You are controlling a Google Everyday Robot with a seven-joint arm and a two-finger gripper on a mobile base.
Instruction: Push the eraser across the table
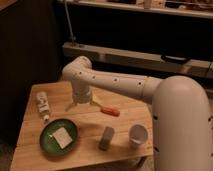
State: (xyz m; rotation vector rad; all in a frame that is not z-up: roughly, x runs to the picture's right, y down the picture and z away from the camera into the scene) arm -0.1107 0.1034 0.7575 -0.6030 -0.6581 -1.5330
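**A:** The pincer [81,104] hangs well above the far middle of the counter [85,157], wrist pointing down. It's fully open and grips nothing.

**B:** And the eraser [106,137]?

**A:** Near edge, well apart from the pincer, camera-ward and toward the view's right. Long axis runs near-to-far, between green plate [48,138] and white cup [138,135].

**B:** The orange-red stick [111,111] lies to the view's right of the pincer. Light plank top, dark shelving behind.

The table [125,120] has a top of light wooden planks, matt, with seams showing. The eraser [106,138] looks dull, matt grey. The arm [120,85] wears a smooth, faintly glossy white plastic shell, and its gripper [82,104] hangs over the table's far side. The green plate [47,141] shines slightly.
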